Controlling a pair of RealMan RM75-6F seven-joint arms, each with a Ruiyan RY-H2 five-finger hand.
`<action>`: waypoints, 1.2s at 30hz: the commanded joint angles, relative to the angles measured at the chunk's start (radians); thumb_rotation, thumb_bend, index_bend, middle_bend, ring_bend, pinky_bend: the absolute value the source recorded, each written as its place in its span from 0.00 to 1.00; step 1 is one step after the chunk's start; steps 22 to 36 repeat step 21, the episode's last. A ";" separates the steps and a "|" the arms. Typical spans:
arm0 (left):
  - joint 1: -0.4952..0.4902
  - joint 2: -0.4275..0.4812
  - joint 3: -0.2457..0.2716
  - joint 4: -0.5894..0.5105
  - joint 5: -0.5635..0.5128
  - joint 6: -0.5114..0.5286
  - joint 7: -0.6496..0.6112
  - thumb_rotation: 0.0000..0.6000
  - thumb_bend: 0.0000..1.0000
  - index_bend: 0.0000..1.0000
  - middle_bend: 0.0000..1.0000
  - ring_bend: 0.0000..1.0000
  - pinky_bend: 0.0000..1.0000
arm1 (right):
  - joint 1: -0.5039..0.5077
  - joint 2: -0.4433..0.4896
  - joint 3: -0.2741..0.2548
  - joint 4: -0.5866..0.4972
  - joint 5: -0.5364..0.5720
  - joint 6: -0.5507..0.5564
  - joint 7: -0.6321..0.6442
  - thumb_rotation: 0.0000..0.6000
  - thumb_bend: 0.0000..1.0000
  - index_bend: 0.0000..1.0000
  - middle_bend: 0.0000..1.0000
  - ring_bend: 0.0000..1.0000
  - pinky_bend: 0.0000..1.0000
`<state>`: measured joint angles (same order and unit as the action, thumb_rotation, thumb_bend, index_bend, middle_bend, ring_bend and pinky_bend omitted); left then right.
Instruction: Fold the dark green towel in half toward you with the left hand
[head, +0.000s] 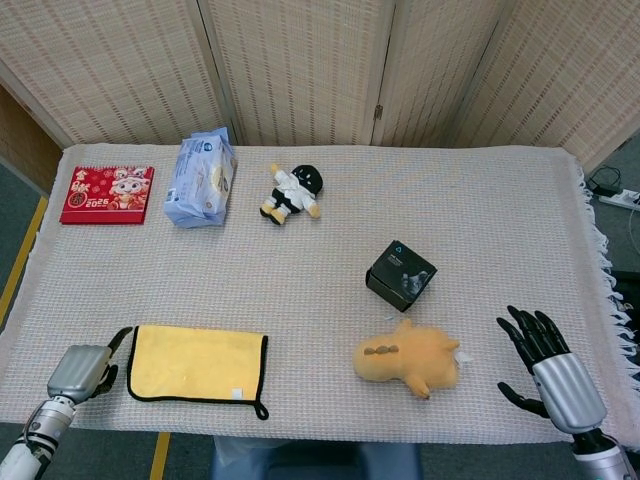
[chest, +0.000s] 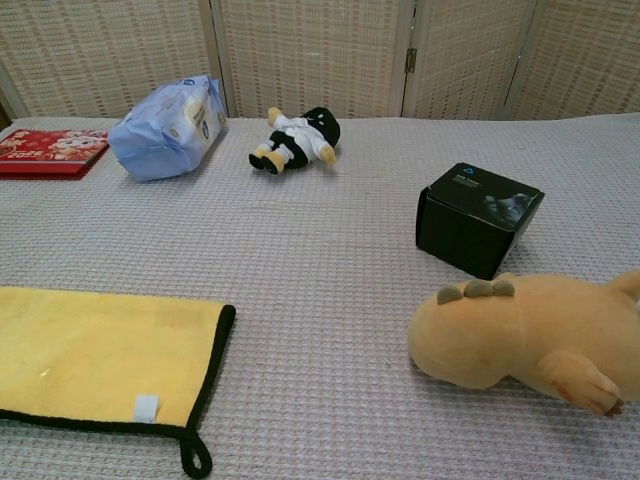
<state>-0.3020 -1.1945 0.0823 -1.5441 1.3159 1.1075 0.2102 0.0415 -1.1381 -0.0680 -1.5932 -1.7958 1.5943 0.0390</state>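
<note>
The towel (head: 195, 362) lies flat near the table's front left, its yellow face up with a dark border and a hanging loop at the front right corner. The chest view shows the towel (chest: 100, 355) at the lower left, with no hand in it. My left hand (head: 80, 370) sits just left of the towel's left edge, off the cloth and holding nothing, one finger reaching toward the far corner. Over the front right of the table my right hand (head: 545, 365) hovers with fingers spread and empty.
A yellow plush animal (head: 408, 358) lies right of the towel, with a black box (head: 400, 274) behind it. At the back lie a red calendar (head: 107, 194), a blue wipes pack (head: 201, 180) and a small doll (head: 292, 192).
</note>
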 joint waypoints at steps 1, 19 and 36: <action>0.079 0.004 -0.048 -0.002 0.154 0.285 -0.083 1.00 0.63 0.08 1.00 1.00 1.00 | -0.001 0.000 0.001 0.001 -0.001 0.004 -0.001 1.00 0.27 0.00 0.00 0.00 0.00; 0.274 0.011 0.023 -0.083 0.279 0.521 -0.070 1.00 0.34 0.00 0.00 0.00 0.01 | 0.000 0.005 0.037 -0.038 0.102 -0.043 -0.090 1.00 0.27 0.00 0.00 0.00 0.00; 0.278 0.010 0.023 -0.085 0.290 0.523 -0.064 1.00 0.34 0.00 0.00 0.00 0.00 | 0.000 0.007 0.038 -0.043 0.100 -0.041 -0.092 1.00 0.27 0.00 0.00 0.00 0.00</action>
